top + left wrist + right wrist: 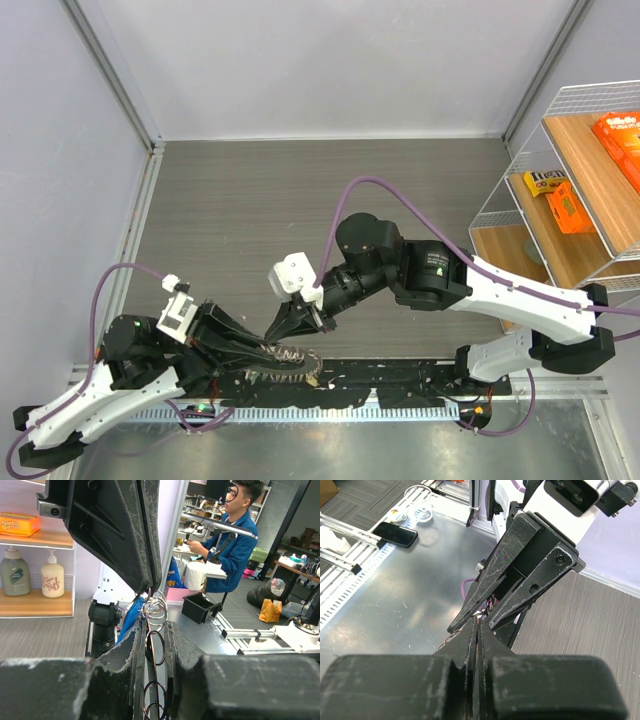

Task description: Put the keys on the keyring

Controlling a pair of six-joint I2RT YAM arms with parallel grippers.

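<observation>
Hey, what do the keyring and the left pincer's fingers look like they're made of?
Keyring: most likely polished steel, going by the thin silvery wire loops with bright glints. Left pincer fingers: matte black, probably hard plastic, possibly rubber-faced. The surface is dull and scuffed with pale scratches.

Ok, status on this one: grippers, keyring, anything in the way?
Left gripper shut on the keyring. Right gripper shut, tips meeting the left's at the ring. Nothing blocking seen; keys not clearly visible.
</observation>
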